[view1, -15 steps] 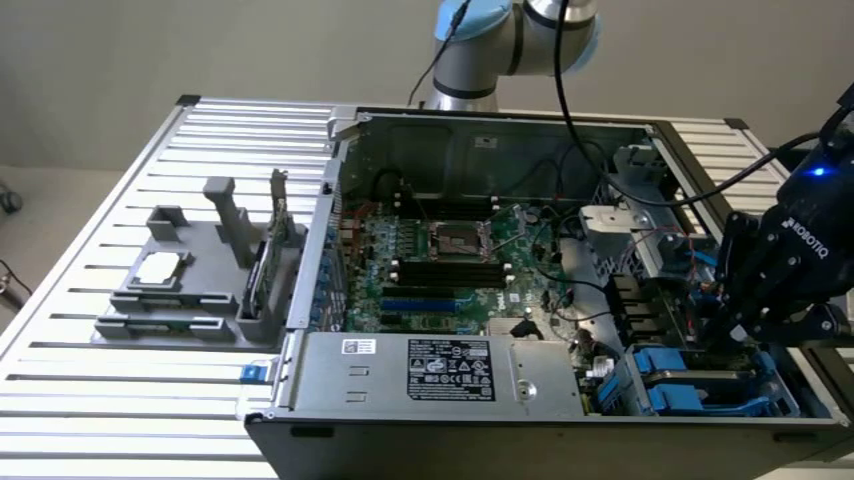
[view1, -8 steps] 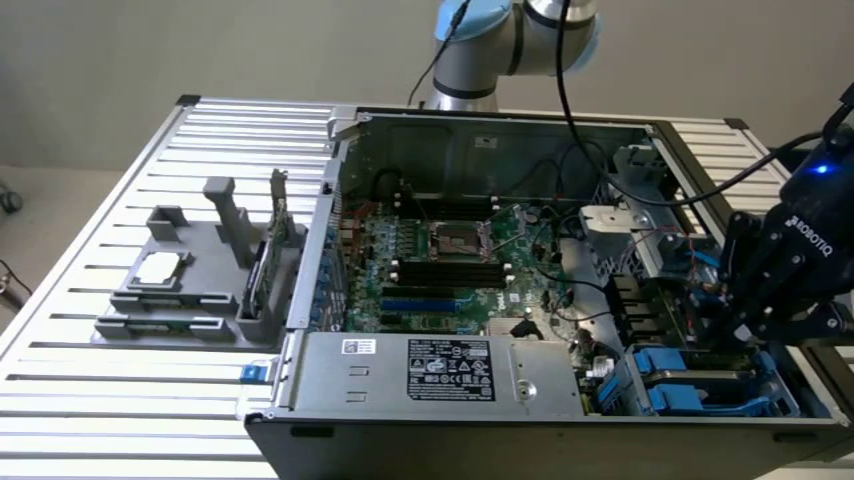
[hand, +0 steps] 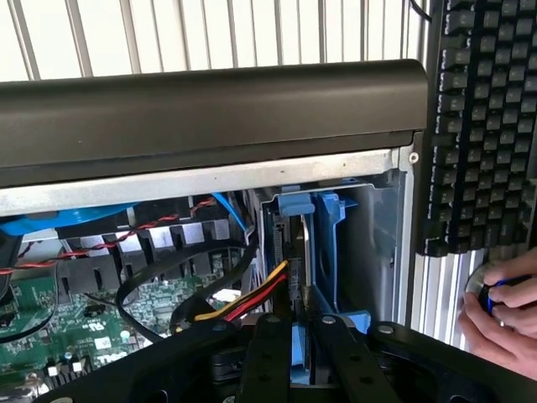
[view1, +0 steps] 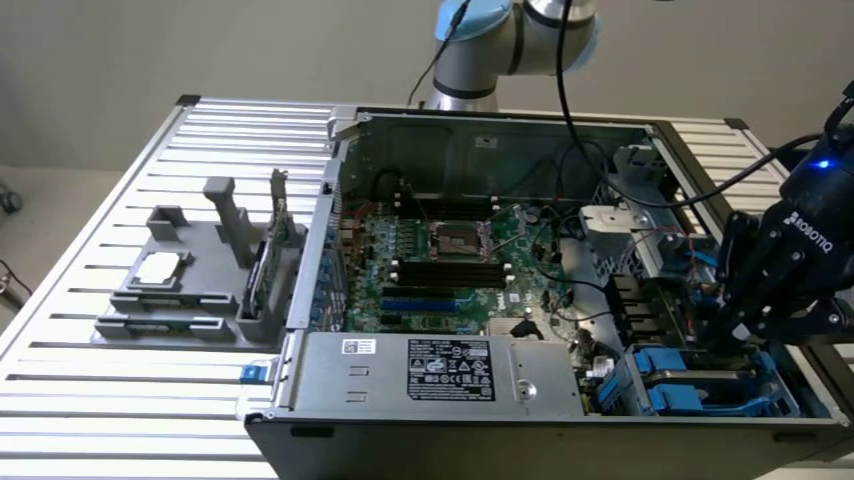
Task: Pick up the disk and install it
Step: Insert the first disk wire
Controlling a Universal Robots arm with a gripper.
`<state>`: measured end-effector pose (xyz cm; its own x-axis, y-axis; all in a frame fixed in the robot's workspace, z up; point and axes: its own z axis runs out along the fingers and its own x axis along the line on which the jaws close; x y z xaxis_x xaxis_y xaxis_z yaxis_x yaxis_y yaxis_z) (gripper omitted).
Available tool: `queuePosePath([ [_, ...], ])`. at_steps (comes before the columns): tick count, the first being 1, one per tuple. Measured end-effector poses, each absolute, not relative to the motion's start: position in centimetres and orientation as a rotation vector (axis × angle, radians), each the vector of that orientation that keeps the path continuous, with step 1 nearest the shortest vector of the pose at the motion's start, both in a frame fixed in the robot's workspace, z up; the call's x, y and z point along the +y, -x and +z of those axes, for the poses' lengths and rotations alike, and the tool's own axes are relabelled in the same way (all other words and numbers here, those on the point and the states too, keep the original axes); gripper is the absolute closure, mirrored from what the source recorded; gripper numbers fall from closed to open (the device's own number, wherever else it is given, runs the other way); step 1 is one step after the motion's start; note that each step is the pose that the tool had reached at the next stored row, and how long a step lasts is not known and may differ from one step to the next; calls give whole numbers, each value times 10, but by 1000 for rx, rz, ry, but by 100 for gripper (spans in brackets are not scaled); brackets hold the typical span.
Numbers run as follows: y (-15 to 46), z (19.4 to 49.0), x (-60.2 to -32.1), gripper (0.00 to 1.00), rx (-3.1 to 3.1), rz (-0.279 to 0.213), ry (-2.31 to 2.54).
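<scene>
Exterior view first: an open computer case (view1: 534, 300) lies on its side on a slatted white metal table (view1: 94, 230), its green motherboard (view1: 447, 265) bare and studded with black slots. Along the case's near edge runs a long grey metal power supply box (view1: 441, 372) with a white sticker. Outside the case, toward the exterior view's left, a grey plastic fixture (view1: 187, 280) holds a small square silver chip (view1: 158, 268). The arm's black pincer (view1: 737, 335) hangs down into the case's corner at the exterior view's right, beside the power supply box, right over blue plastic drive carriers (view1: 694, 385). Black cables loop from the arm across the case.

Now the wrist view: the two black fingers (hand: 270, 357) of the pincer are drawn close, clamped on the thin edge of the disk (hand: 300, 336), whose blue carrier frame shows between them. The disk stands on edge inside the case's drive bay (hand: 315, 243), a blue plastic cage against the grey metal wall. Yellow, red and black wires (hand: 243, 298) sweep past the bay from the motherboard side. Beyond the case wall lies a black keyboard (hand: 487, 117), and a person's hand (hand: 503, 315) rests near it on a small round device.
</scene>
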<state>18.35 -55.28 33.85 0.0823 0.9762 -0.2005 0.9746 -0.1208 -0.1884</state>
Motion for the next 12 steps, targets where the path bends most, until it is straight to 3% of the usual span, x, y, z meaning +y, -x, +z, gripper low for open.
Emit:
queuePosePath([
  [12,-200,338,-547,84,-2053,516,2267],
])
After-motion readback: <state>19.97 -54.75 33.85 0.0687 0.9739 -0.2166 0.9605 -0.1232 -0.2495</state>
